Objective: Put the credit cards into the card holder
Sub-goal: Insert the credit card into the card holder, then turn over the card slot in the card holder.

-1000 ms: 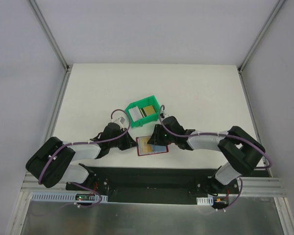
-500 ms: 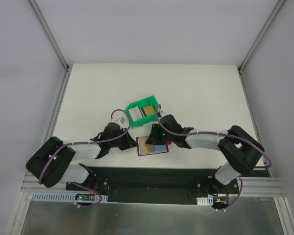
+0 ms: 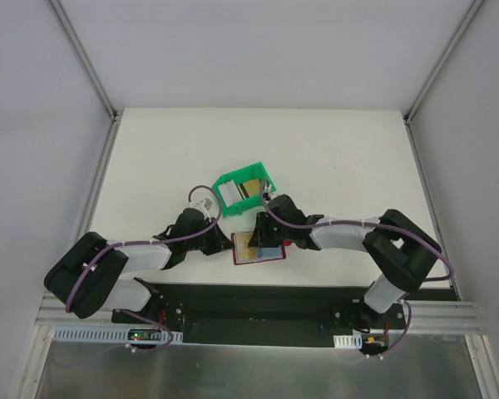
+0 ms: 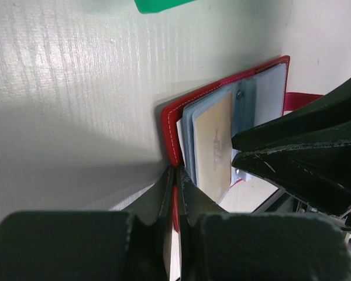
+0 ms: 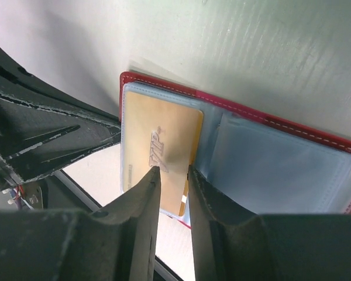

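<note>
Your right gripper (image 5: 171, 168) has edged left, narrow jaws apart atop the golden card (image 5: 161, 132), likely seating it in the card holder (image 5: 269, 120); left gripper (image 4: 175, 174) clamps its red cover.

the card holder (image 5: 281, 161) looks like smooth dark red leather or an imitation, with pale stitching. its pockets are soft, slightly cloudy blue-grey plastic. the golden credit card (image 5: 158, 140) has a dull satin sheen. the table (image 5: 281, 41) is white, matt and faintly ribbed. the green bin (image 3: 243, 174) is shiny plastic. the right gripper (image 5: 171, 171) has matt black fingers.
</note>
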You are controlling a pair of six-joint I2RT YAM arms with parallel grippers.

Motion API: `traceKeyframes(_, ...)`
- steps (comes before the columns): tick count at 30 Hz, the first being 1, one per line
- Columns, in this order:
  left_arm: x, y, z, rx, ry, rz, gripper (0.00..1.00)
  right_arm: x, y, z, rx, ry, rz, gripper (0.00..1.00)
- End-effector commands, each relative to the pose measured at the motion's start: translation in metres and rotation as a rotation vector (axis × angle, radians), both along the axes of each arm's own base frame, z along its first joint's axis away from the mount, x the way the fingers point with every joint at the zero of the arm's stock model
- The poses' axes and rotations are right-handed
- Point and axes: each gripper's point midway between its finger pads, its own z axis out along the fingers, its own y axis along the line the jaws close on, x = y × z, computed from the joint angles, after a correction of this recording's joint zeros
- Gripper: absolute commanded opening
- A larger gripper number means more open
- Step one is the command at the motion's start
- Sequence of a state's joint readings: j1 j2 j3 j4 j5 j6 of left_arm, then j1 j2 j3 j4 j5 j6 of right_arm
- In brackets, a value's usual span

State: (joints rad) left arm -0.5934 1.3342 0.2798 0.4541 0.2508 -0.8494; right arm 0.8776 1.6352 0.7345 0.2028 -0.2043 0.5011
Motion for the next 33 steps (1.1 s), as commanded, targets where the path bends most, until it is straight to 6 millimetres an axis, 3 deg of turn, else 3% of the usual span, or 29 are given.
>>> traceKeyframes(1, -0.034, 0.035, -0.043, 0.164, 0.145, 0.015, 0.00, 0.000, 0.019, 0.022, 0.049, -0.050, 0.062, 0.27)
traceKeyframes(8, -0.034, 0.037, -0.044, 0.172, 0.148, 0.019, 0.00, 0.013, -0.023, 0.036, -0.085, -0.172, -0.038, 0.34)
traceKeyframes(10, -0.034, 0.037, -0.044, 0.172, 0.148, 0.021, 0.00, 0.014, -0.053, 0.034, -0.170, -0.194, -0.130, 0.42)
traceKeyframes(15, -0.034, 0.036, -0.043, 0.170, 0.147, 0.018, 0.00, 0.006, -0.074, 0.027, -0.231, -0.156, -0.179, 0.47)
traceKeyframes(18, -0.034, 0.036, -0.043, 0.171, 0.150, 0.017, 0.00, 0.001, -0.078, 0.018, -0.245, -0.127, -0.190, 0.47)
traceKeyframes(26, -0.033, 0.034, -0.042, 0.167, 0.146, 0.013, 0.00, -0.002, -0.066, 0.005, -0.250, -0.076, -0.147, 0.43)
traceKeyframes(33, -0.034, 0.036, -0.043, 0.170, 0.149, 0.019, 0.00, 0.004, -0.073, 0.015, -0.274, -0.130, -0.175, 0.43)
